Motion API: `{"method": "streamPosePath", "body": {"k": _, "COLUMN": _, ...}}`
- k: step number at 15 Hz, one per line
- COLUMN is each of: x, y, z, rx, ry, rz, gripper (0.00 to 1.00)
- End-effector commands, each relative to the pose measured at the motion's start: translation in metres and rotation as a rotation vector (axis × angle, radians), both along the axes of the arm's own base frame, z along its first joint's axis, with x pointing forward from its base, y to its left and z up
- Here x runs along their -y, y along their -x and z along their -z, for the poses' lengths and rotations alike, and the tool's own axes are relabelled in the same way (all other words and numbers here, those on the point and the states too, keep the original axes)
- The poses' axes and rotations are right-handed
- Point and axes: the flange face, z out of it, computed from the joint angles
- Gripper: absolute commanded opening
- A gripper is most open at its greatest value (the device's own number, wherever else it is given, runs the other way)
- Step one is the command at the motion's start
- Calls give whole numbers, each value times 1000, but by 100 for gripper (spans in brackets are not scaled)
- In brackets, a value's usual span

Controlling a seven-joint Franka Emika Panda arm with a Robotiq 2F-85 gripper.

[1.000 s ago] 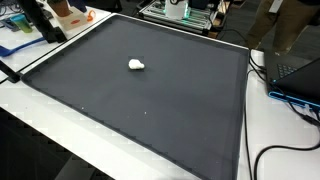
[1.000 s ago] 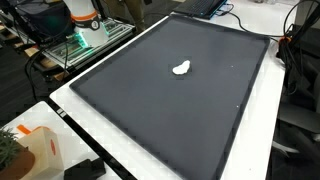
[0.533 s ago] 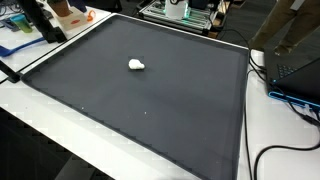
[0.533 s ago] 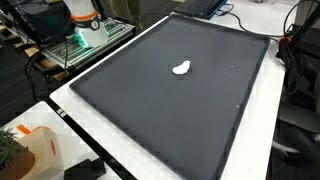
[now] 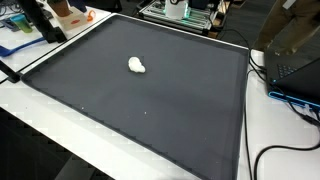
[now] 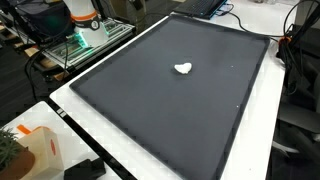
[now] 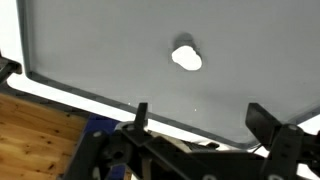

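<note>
The mat [image 5: 150,100] looks like dark, matt cloth, faintly rough; the lump [image 5: 136,65] is white, matt and soft-looking; the table [image 5: 30,120] is smooth white laminate; the floor [image 7: 30,140] is dark grey; the gripper [image 7: 202,115] is dull black.

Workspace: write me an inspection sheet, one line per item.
Surface: dark mat lying flat on a white table.
Job's things: small white lump on the mat, untouched.
Clutter: orange-and-white container at a table corner.
Gripper: gripper open, holding nothing, apart from the lump.
Cables: black cable on the table beside the mat.
Surroundings: laptop; dark grey floor.
</note>
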Motion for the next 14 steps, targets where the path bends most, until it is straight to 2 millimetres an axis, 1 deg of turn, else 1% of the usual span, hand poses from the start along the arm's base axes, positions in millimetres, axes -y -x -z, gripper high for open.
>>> {"method": "streamPosePath", "body": {"k": 1, "x": 1, "y": -17, "z": 54, "rx": -95, "ry": -35, "rz": 16, "gripper": 100}}
{"method": "streamPosePath", "body": {"k": 4, "x": -3, "y": -27, "z": 80, "rx": -116, "ry": -107, "rz": -3, "gripper": 100}}
{"method": "streamPosePath", "body": {"k": 8, "x": -26, "y": -34, "z": 98, "rx": -96, "ry": -185, "rz": -62, "gripper": 100}}
{"method": "streamPosePath", "body": {"k": 11, "x": -43, "y": -37, "z": 118, "rx": -87, "ry": -179, "rz": -77, "gripper": 100}}
{"method": "streamPosePath", "body": {"k": 14, "x": -51, "y": -43, "z": 128, "rx": -41, "ry": -154, "rz": -45, "gripper": 100}}
